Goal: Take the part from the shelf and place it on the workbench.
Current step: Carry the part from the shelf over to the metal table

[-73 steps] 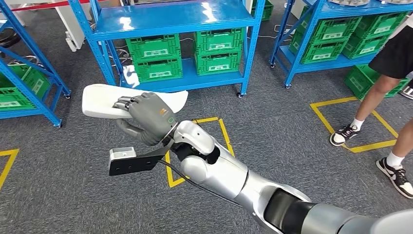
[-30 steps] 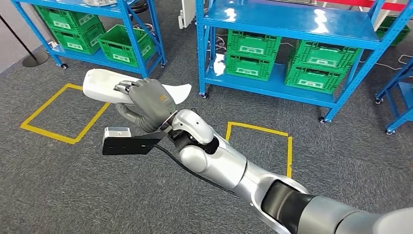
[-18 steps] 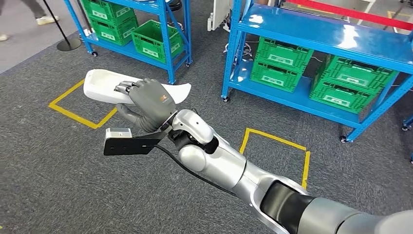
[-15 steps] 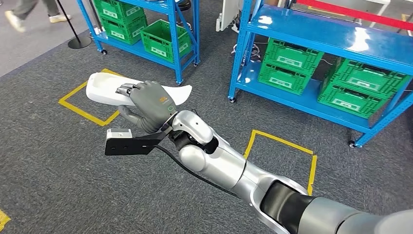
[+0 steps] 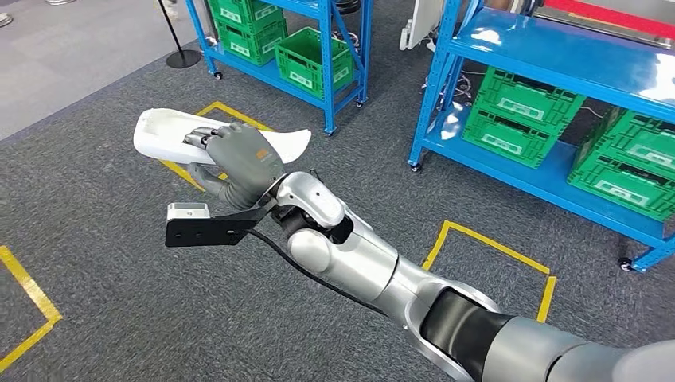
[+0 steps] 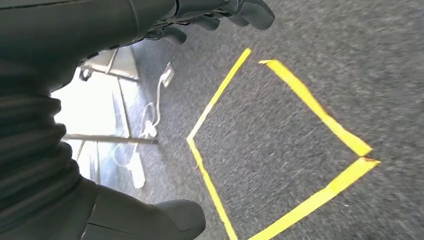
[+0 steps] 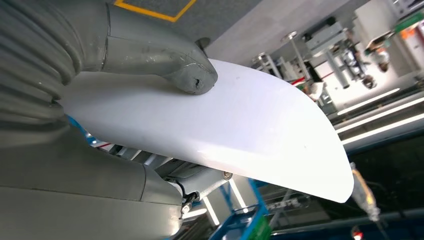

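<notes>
Grey carpet [image 5: 95, 302] with yellow tape squares [image 5: 493, 255] below, right hand [image 5: 239, 163] fingers [image 5: 200, 139] clamped around the white part [image 5: 167, 131], left hand [image 6: 220, 15] fingers curled, empty.

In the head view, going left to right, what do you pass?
Yellow floor marking → white part gripped by the right hand → left blue shelf → yellow square → right blue shelf with green crates.
</notes>
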